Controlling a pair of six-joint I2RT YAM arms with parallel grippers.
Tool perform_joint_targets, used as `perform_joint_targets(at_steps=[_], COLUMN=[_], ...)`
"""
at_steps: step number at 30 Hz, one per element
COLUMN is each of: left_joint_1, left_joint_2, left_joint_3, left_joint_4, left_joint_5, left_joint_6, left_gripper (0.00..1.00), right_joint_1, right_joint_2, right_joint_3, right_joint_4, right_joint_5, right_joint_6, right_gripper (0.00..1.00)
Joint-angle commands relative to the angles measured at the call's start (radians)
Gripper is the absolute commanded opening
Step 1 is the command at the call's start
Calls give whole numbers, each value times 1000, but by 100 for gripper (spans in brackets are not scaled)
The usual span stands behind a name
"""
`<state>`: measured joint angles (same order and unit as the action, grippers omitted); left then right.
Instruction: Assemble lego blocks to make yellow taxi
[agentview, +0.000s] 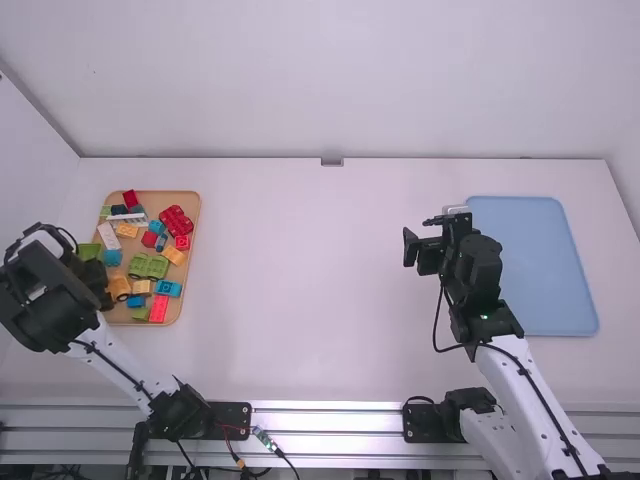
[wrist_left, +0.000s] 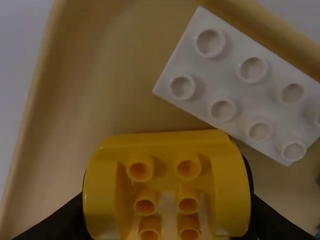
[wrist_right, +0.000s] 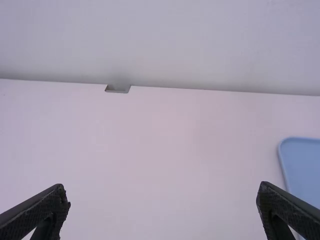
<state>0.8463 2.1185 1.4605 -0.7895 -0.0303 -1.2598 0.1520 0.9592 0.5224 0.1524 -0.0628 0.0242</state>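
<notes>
White table and pale walls surround my view. Using the tan tray as landmark, I have the left end effector at its left side, clamped on a yellow block over it. Inside lie a white block and other coloured blocks. Well to its right, my right end effector hangs empty, fingers apart; farther right sits a blue tray.

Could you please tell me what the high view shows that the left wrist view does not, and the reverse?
The high view adds the right arm, the blue tray, and the red blocks and green blocks.

The left wrist view adds a close look at the yellow block between the jaws of the left gripper, its studs facing the camera.

Both share the left gripper, the tan tray and a white block in it.
</notes>
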Motion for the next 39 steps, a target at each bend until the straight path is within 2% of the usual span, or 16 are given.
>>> perform_joint_targets(at_steps=[1, 3, 7, 8, 18, 26, 32, 39], left_joint_1=[3, 3, 4, 4, 3, 2, -35, -138], left_joint_2=[11, 11, 9, 9, -7, -108, -199, -249], left_joint_3=[12, 12, 12, 12, 12, 12, 12, 12], left_joint_4=[-11, 17, 51, 50, 13, -23, -69, -116], left_joint_5=[-6, 21, 63, 66, 62, 44, -3, 49], left_joint_6=[10, 68, 118, 118, 121, 109, 111, 68], left_gripper=[35, 25, 14, 2, 2, 2, 2, 2], right_joint_1=[-1, -1, -1, -1, -1, -1, -1, -1], right_joint_2=[0, 0, 0, 0, 0, 0, 0, 0], right_joint_3=[21, 21, 21, 21, 21, 21, 21, 21], right_joint_4=[-3, -3, -3, -3, -3, -3, -2, -3], right_joint_5=[5, 5, 4, 5, 4, 4, 4, 4], right_joint_6=[2, 1, 1, 2, 1, 1, 1, 2], right_gripper=[99, 99, 99, 99, 99, 99, 99, 99])
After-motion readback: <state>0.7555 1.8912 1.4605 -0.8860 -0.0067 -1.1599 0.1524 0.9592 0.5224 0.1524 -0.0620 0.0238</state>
